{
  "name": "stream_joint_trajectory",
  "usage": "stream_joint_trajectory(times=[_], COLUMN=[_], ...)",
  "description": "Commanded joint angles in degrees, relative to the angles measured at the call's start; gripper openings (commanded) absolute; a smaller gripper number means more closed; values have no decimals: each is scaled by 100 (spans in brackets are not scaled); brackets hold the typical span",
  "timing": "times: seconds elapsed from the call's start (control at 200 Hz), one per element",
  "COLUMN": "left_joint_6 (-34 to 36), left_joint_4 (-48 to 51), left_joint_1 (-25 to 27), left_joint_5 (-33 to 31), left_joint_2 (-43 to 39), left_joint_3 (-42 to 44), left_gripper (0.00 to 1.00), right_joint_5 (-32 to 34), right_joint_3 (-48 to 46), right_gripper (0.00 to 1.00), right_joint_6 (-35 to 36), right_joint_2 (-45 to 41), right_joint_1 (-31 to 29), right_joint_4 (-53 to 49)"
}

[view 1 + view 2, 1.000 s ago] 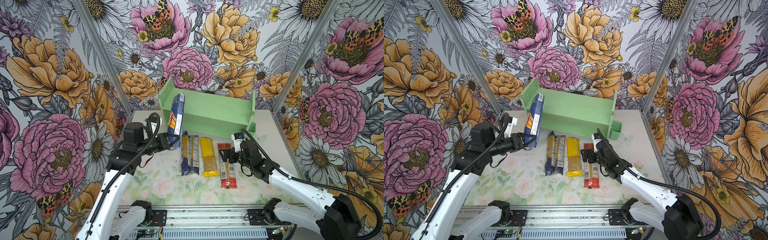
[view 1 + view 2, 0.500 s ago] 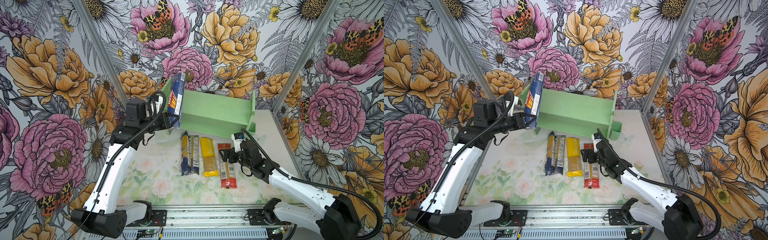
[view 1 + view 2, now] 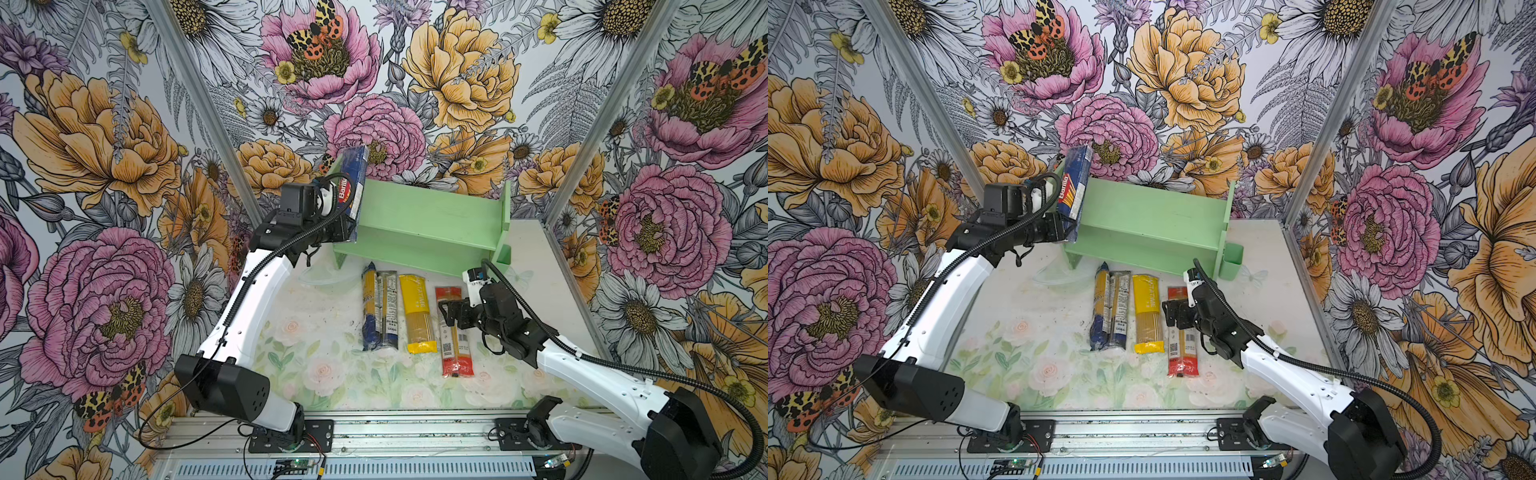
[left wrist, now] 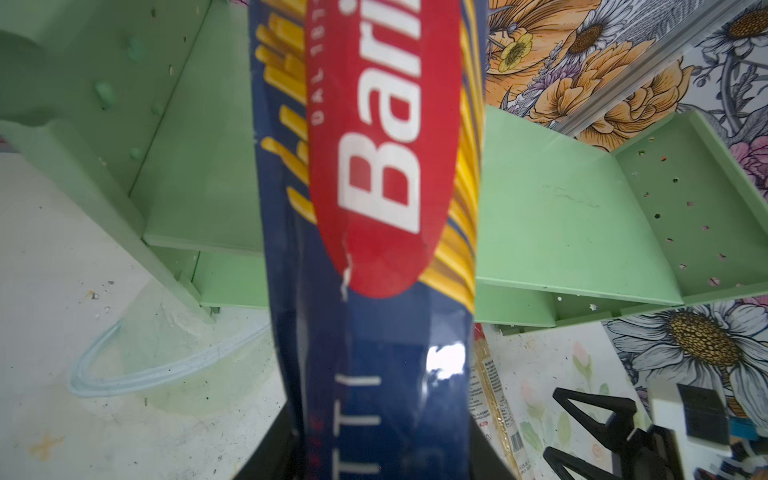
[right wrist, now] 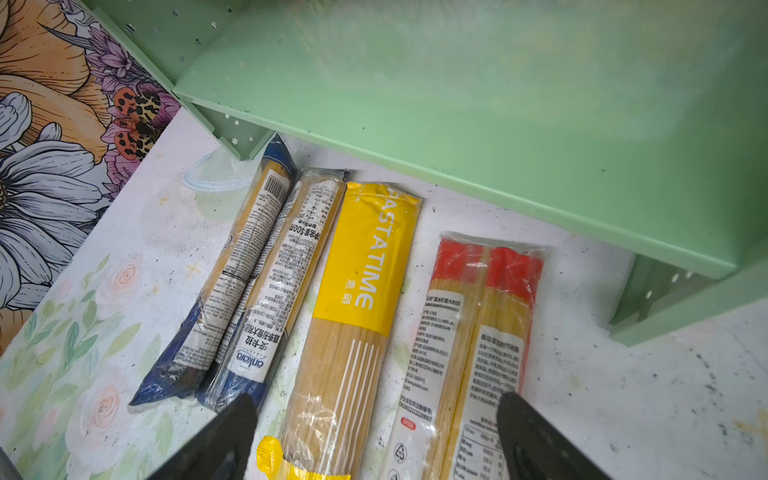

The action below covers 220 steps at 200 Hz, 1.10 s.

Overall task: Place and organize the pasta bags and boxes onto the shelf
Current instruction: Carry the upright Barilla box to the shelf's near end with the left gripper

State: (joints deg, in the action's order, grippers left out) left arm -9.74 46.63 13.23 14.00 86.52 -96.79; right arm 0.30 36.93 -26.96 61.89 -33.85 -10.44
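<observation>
Aloft, left arm (image 3: 257,291) outstretched, clamping box (image 3: 355,166).

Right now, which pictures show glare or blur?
Left wrist view: a white glare spot on the blue box, its lettering soft near the lens. Right wrist view: the gripper's fingers are blurred, the yellow bag sharp. Both top views: even light.

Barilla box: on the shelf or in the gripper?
In the gripper. The left gripper holds the Barilla box on end by the shelf's left end, not on a tier.
</observation>
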Motion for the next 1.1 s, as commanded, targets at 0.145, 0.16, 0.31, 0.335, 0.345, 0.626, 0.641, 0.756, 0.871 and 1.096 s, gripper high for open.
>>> stream_joint_trajectory(times=[0.145, 0.16, 0.31, 0.335, 0.345, 0.626, 0.641, 0.756, 0.871, 1.096], left_joint_6=[881, 916, 1066, 1112, 1131, 1368, 1366, 1357, 1330, 1269], left_joint_4=[-919, -919, -919, -919, -919, -919, -919, -906, -910, -902], left_joint_1=[233, 233, 256, 256, 258, 233, 239, 233, 240, 250], left_joint_5=[-638, -637, -722, -735, -739, -835, -846, -923, -1033, -1127], left_joint_2=[172, 191, 411, 447, 467, 885, 905, 1063, 1190, 1279], left_joint_3=[-792, -815, -1075, -1131, -1151, -1624, -1643, -1769, -1837, -1824], left_gripper=[6, 6, 7, 7, 7, 10, 10, 10, 10, 11], right_joint_5=[120, 120, 120, 116, 119, 154, 159, 174, 207, 224], right_joint_3=[-98, -98, -98, -98, -98, -116, -120, -111, -107, -93], right_gripper=[92, 92, 92, 92, 92, 92, 92, 92, 92, 93], right_joint_6=[35, 36, 31, 31, 26, 24, 24, 26, 31, 35], right_joint_2=[-255, -256, -233, -226, -224, -235, -238, -223, -213, -173], right_joint_1=[-27, -28, -29, -30, -33, -26, -32, -29, -26, -26], right_joint_4=[154, 151, 148, 148, 152, 153, 154, 147, 149, 148])
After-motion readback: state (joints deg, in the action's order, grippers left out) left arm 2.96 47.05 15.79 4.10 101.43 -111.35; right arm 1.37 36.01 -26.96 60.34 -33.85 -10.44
